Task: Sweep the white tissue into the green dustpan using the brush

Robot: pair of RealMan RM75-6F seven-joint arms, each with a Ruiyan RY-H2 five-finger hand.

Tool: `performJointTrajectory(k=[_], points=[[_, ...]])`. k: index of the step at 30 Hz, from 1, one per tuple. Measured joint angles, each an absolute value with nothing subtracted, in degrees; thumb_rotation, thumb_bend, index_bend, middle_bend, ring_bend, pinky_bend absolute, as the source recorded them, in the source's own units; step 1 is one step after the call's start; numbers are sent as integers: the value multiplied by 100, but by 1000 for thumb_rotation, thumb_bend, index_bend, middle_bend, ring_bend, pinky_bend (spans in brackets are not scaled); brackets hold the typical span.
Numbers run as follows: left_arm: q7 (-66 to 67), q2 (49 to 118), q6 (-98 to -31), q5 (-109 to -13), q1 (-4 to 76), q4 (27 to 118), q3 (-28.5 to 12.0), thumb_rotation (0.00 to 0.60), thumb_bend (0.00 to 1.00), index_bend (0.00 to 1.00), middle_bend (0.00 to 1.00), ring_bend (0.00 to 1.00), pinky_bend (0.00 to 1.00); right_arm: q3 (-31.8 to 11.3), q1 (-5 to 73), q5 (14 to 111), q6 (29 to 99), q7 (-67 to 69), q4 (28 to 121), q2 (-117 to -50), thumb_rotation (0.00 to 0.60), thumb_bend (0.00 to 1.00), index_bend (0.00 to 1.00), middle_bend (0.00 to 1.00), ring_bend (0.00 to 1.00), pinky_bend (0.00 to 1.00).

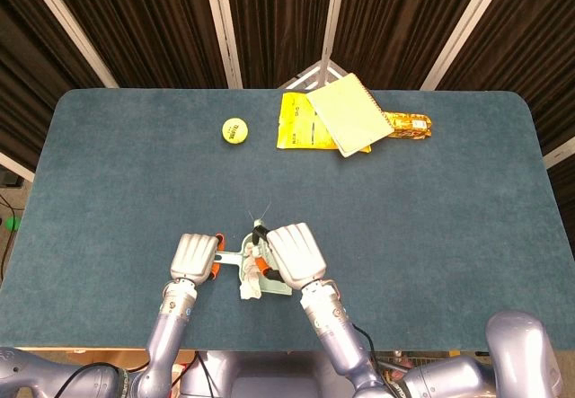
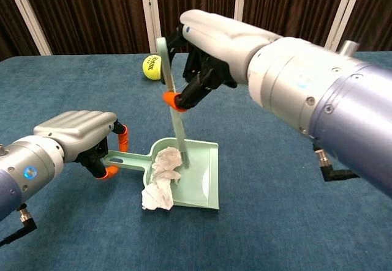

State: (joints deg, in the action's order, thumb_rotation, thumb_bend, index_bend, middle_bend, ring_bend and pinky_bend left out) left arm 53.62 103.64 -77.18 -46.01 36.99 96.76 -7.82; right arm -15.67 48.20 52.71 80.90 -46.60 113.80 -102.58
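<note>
Half the white tissue (image 2: 160, 179) overhangs the green dustpan (image 2: 197, 176) near the tabletop's (image 1: 431, 200) front edge. Left hand (image 2: 76, 137) grips its handle; right hand (image 2: 211, 44) clasps the brush (image 2: 173, 118), which probably must drop outside and push inward.

Bench (image 2: 294, 222) covered in matt blue felt-like cloth, finely napped. Dustpan (image 2: 199, 179) – smooth pale-green plastic, slight sheen; brush (image 2: 174, 121) the same plastic. Tissue (image 2: 160, 185) – crumpled white paper, matt. Both the left hand (image 2: 76, 133) and right hand (image 2: 214, 38) have satin silver-grey shells with orange fingertip pads.
</note>
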Motion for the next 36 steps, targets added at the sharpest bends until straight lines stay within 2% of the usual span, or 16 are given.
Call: performJointTrajectory(k=[2,4,5,8,11,15,26,36], points=[[5370,10350,-7721,-4603,3698,9682,-777,600,607,682,1000,1000,1000,-1535,4787,5331,8094,-4650,11340,-10182,600,449,762,930,934,850],[5378,10332,-7714,-4602,3697,9689,-770,600,457,575,1000,1000,1000,-1517,4752,5364,8090,-4636,11310,-10111,600,449,762,930,934,850],[5390,10313,-7704,-4598,3699,9701,-762,600,349,518,1000,1000,1000,-1513,4736,5370,8086,-4622,11304,-10084,600,449,762,930,934,850],[5450,10233,-7684,-4604,3709,9755,-733,600,111,397,1000,1000,1000,-1498,4687,5392,8073,-4589,11301,-9998,600,449,762,930,934,850],[5514,10127,-7683,-4596,3717,9856,-719,600,11,305,1000,1000,1000,-1489,4650,5419,8061,-4576,11306,-9926,600,448,762,930,934,850],[5586,9959,-7710,-4606,3727,9977,-719,600,0,251,1000,1000,1000,-1490,4605,5433,8053,-4548,11311,-9875,600,449,762,930,934,850],[5312,9362,-7763,-4780,3659,10512,-820,600,0,245,1000,1000,1000,-1460,4540,5530,8070,-4643,11222,-9689,600,449,762,930,934,850],[4630,8454,-7678,-5294,3432,11016,-661,600,0,245,1000,1000,1000,-1330,4342,5640,8032,-4620,10947,-9201,600,450,762,930,934,850]])
